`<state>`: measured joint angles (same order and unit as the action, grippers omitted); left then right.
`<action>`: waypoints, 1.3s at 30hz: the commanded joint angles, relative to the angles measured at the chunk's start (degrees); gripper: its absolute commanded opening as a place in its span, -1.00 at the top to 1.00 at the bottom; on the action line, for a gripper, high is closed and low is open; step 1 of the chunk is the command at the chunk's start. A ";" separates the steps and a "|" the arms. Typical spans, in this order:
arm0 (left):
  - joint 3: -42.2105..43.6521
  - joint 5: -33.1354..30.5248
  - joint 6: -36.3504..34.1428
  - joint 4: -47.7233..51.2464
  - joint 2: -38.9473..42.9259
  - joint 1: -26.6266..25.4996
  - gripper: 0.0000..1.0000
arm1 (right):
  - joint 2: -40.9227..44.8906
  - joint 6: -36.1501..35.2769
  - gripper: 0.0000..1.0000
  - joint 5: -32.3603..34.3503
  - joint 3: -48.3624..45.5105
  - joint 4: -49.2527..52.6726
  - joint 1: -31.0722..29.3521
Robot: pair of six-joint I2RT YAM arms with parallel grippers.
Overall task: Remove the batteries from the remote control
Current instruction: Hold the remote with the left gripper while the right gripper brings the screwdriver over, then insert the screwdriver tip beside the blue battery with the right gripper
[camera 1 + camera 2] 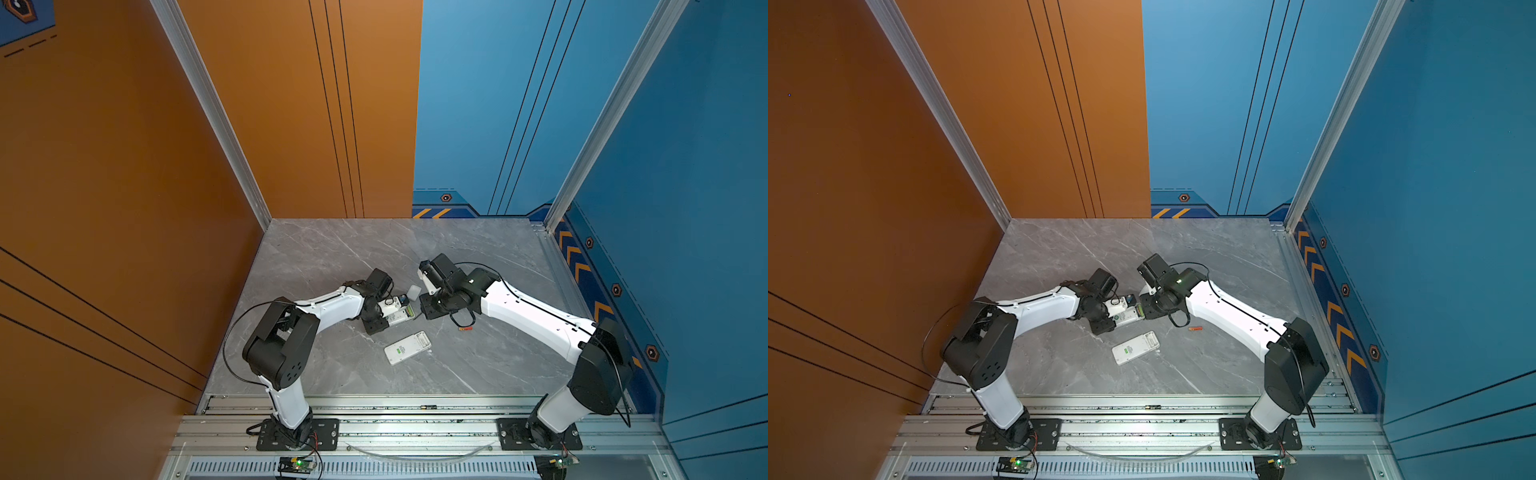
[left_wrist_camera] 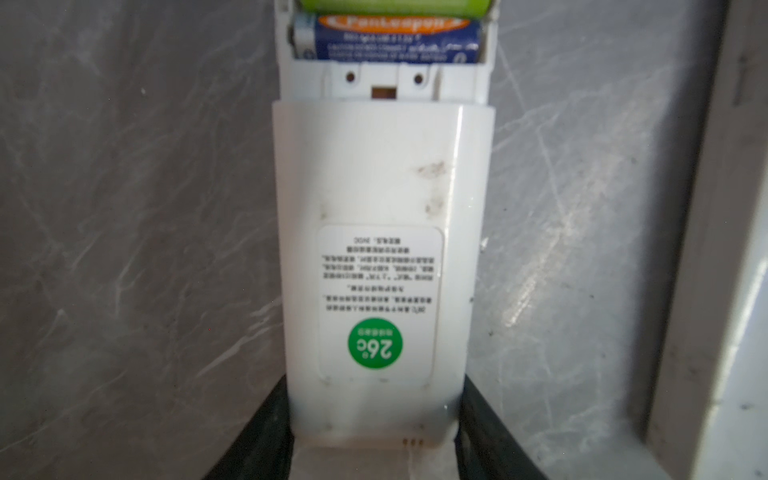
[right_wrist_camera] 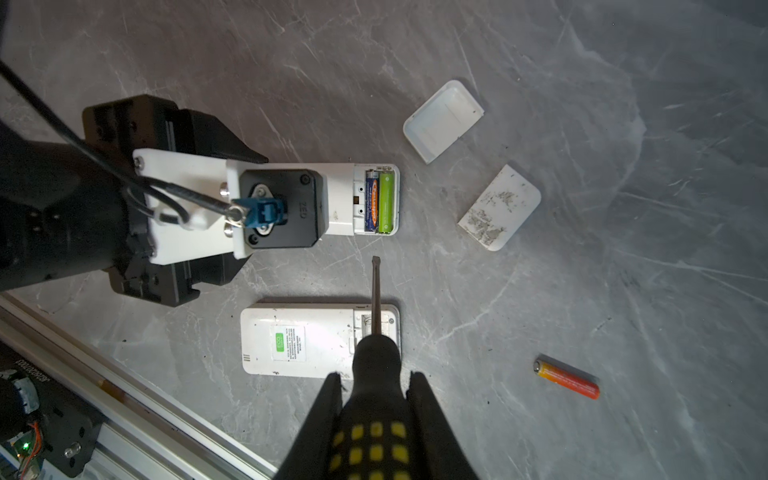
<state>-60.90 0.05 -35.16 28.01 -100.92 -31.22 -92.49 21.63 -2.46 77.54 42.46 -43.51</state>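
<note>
Black-and-yellow-handled screwdriver (image 3: 376,440) sits clamped in the nearly closed right gripper (image 3: 376,386); the half-spread left gripper (image 2: 374,407) grips a white plastic remote control (image 2: 382,174) holding a green battery (image 3: 386,203) and a blue battery (image 3: 372,203).

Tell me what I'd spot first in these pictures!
Probably the bright green battery beside a blue battery in the open back of the white remote that the left end effector grips. Next, the black-and-yellow screwdriver in the right end effector, and an orange-red battery lying alone on the grey marble table.
</note>
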 commanded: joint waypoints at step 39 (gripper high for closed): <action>0.17 0.12 -1.05 0.78 -2.43 -1.68 0.78 | -2.61 1.14 1.00 -1.57 0.02 -4.59 1.11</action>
<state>-60.93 -0.12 -35.77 27.99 -100.97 -31.94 -94.43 22.09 -3.01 77.58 38.76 -42.74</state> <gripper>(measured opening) 0.549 0.261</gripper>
